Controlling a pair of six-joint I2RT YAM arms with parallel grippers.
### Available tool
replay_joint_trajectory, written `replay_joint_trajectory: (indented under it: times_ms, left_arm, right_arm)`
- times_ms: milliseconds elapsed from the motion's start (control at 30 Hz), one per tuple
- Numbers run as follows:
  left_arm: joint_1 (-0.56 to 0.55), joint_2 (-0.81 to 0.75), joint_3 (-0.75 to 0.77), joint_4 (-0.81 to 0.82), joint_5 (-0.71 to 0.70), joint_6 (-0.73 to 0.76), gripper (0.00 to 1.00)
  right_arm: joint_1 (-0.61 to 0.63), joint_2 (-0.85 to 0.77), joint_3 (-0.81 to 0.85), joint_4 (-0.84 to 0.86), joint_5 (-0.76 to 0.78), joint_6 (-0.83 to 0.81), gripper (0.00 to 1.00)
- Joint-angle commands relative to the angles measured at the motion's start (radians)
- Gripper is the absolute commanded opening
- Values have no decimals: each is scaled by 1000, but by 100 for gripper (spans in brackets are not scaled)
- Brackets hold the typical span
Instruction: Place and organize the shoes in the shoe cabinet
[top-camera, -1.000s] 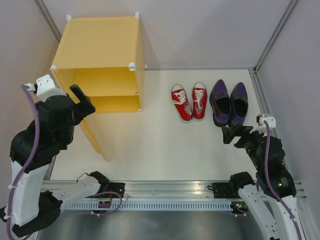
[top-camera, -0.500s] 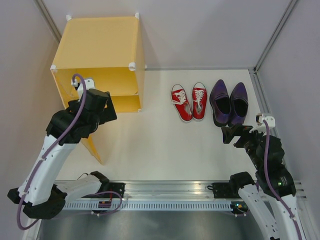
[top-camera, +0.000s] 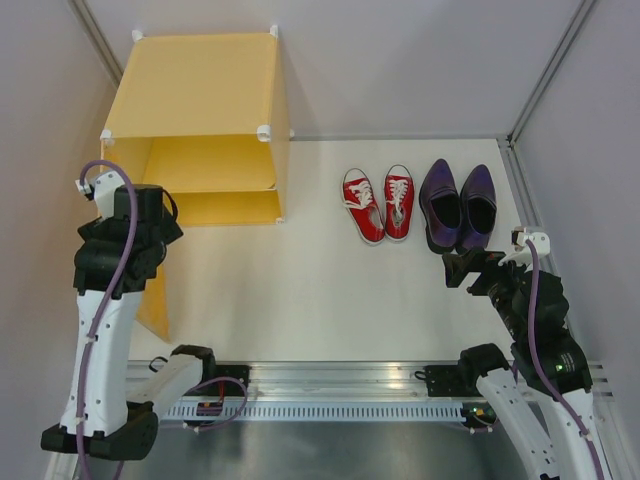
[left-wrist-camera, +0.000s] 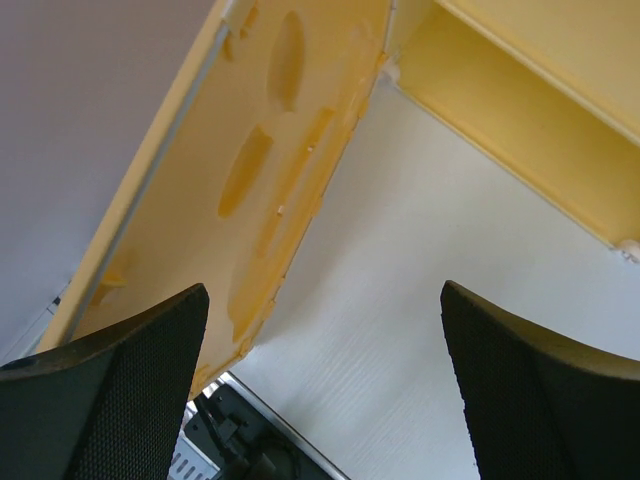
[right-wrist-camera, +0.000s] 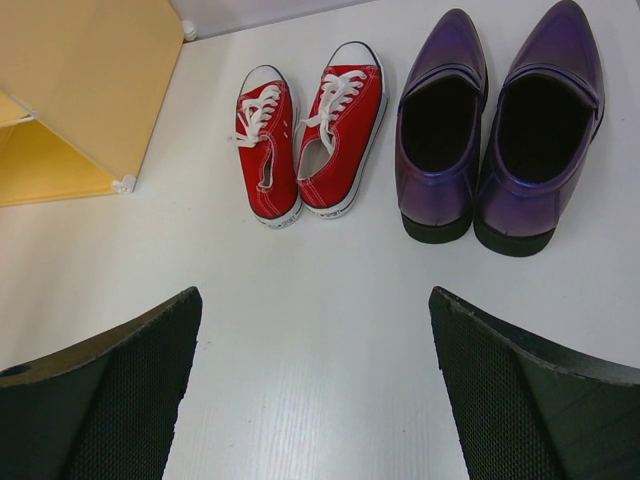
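Note:
The yellow-orange shoe cabinet (top-camera: 200, 95) stands at the back left. Its door (top-camera: 153, 300) is swung wide open to the left, and the inner shelf (top-camera: 215, 187) shows. The red sneakers (top-camera: 380, 203) and the dark purple slip-ons (top-camera: 458, 205) stand side by side on the table right of the cabinet, toes pointing away. My left gripper (left-wrist-camera: 322, 300) is open and empty beside the door's embossed inner face (left-wrist-camera: 250, 170), near the cabinet's lower front (left-wrist-camera: 520, 110). My right gripper (top-camera: 460, 268) is open and empty just in front of the purple shoes (right-wrist-camera: 495, 120) and the sneakers (right-wrist-camera: 300, 140).
Grey walls close in the table at the back and on both sides. A metal rail (top-camera: 330, 385) with the arm bases runs along the near edge. White table (top-camera: 300, 290) lies between the cabinet and the shoes.
The door has swung further open to the left. My left arm has moved from in front of the cabinet opening back to the left, by the door. The right arm has not moved.

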Motion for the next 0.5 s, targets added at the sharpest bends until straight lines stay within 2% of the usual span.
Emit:
replay_joint_trajectory:
  times_ms: [0,100,167,367,467]
  left_arm:
    - [72,-4,2,83,-13,94,100]
    - [150,-6,2,135,-12,129,100]
    - [222,-12,5,152,37,132,100]
    - [238,0,24,186,212,118,100]
    - [246,-4,41,189,212,134,100]
  right_arm:
    - [5,8,-7,36,-10,5,98]
    - [3,6,-7,36,-14,5,98]
    - [5,9,-9,36,-16,5,98]
    - [5,12,-6,38,-22,4,98]
    - [5,17,-4,36,-28,0,98]
